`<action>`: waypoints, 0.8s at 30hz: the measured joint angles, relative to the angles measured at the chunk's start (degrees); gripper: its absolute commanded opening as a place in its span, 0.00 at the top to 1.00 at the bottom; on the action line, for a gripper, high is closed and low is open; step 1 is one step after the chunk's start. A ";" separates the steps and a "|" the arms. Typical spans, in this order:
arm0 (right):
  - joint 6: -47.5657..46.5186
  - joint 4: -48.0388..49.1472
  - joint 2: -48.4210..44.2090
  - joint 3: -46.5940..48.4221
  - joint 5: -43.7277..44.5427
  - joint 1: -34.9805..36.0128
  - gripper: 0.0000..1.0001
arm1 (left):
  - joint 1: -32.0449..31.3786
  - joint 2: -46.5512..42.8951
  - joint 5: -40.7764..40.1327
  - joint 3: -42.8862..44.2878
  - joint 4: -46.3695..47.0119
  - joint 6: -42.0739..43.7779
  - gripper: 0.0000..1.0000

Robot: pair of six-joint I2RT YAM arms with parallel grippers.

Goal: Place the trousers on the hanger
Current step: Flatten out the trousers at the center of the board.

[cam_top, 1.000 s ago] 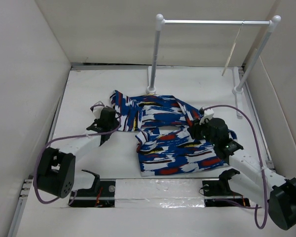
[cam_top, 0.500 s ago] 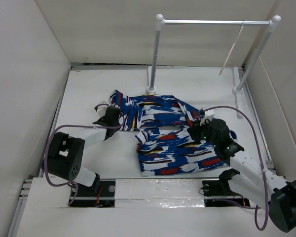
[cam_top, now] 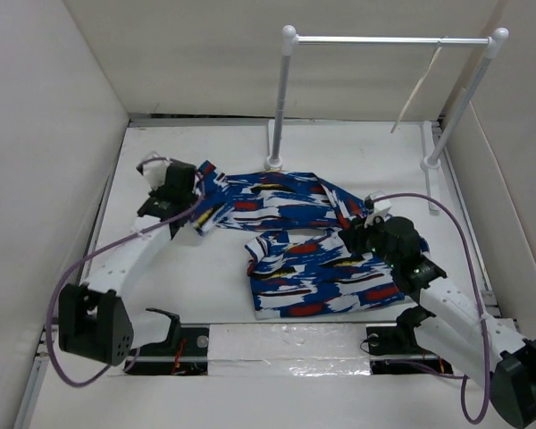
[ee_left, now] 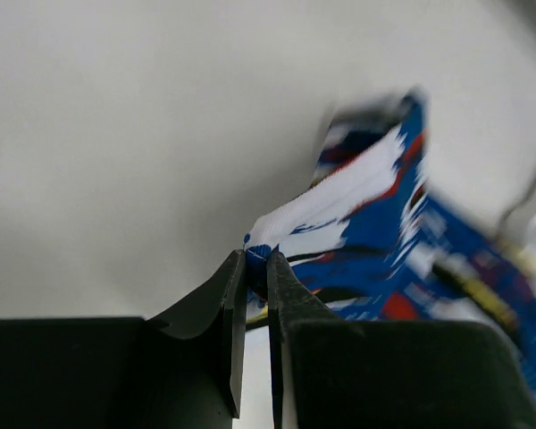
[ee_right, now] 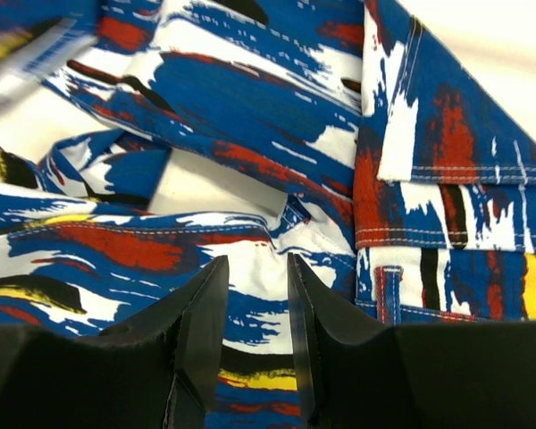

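Observation:
The trousers (cam_top: 295, 268), in a blue, white, red and black print, lie crumpled across the middle of the table. My left gripper (cam_top: 196, 213) is shut on a cloth edge at their left end; in the left wrist view the jaws (ee_left: 256, 264) pinch that edge (ee_left: 375, 206) and hold it off the table. My right gripper (cam_top: 350, 234) sits low over the trousers' right side, its jaws (ee_right: 256, 268) a little apart, with flat printed cloth (ee_right: 250, 116) showing between them. The cream hanger (cam_top: 417, 89) hangs from the rail's bar at the far right.
A tall white two-post rail (cam_top: 384, 40) stands at the back of the table, its left post foot (cam_top: 273, 163) touching the trousers' far edge. White walls close in the table on the left, back and right. Purple cables loop from both arms.
My left gripper has shut on the trousers' left end, then lifted and drawn it slightly to the left and back. The right arm has stayed put. The hanger sways slightly.

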 measured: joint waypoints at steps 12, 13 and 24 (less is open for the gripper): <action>0.00 -0.94 -6.21 -0.92 0.50 0.00 0.61 | 27.98 1.68 -6.23 21.62 -7.19 11.80 1.00; 0.00 -1.05 -6.51 -0.92 0.70 0.00 0.61 | 28.76 4.13 -6.64 21.84 -7.63 12.68 1.00; 0.15 -1.03 -2.51 -0.92 4.28 0.00 0.97 | 24.33 16.17 -9.03 23.26 -10.40 14.43 0.54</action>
